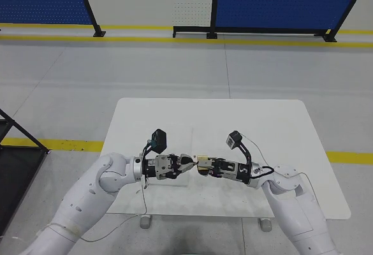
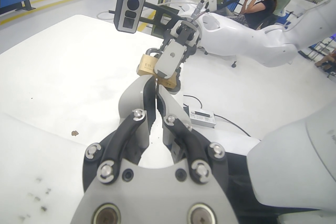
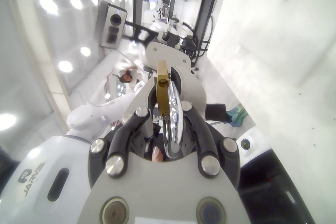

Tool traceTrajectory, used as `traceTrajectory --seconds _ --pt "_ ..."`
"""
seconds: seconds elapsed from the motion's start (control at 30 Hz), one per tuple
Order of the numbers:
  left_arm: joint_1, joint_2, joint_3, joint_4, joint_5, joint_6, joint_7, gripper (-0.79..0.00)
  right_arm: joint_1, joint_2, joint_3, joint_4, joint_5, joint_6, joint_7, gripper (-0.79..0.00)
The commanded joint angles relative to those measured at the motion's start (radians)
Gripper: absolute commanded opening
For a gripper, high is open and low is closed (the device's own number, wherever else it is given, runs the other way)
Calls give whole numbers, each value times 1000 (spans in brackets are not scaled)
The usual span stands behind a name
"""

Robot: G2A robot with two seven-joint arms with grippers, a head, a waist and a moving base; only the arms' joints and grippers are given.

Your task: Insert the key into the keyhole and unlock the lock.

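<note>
Right gripper [image 3: 165, 78] clamped on brass lock [image 3: 162, 93], left gripper [image 2: 156, 89] pinching thin key [image 2: 156, 81], lock just ahead of its fingertips, above table [image 1: 269, 127].

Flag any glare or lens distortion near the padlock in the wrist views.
Right wrist view: ceiling lights flare white, and the padlock has a chrome shackle that glints; left wrist view: brass evenly lit, no glare, though the table edge bows from lens curvature.

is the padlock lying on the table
No, the right gripper grips the padlock in the air above the table.
</note>
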State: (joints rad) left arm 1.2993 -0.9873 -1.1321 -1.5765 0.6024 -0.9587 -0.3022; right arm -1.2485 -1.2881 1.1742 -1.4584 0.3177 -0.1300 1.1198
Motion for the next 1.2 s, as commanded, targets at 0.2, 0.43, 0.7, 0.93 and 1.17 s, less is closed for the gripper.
traceTrajectory --seconds 0.2,0.43,0.7,0.93,1.17 --pt "15 -2 -8 -15 100 0 59 -785 0 0 0 0 0 0 0 -785" --pt "19 -4 -10 -25 166 2 97 -785 0 0 0 0 0 0 0 -785" --pt "29 -5 -17 -43 232 -5 147 -785 0 0 0 0 0 0 0 -785" --pt "33 -6 -19 -45 261 -6 168 -785 0 0 0 0 0 0 0 -785" --pt "43 -4 -34 -44 260 4 177 0 0 0 0 0 0 0 0 -785"
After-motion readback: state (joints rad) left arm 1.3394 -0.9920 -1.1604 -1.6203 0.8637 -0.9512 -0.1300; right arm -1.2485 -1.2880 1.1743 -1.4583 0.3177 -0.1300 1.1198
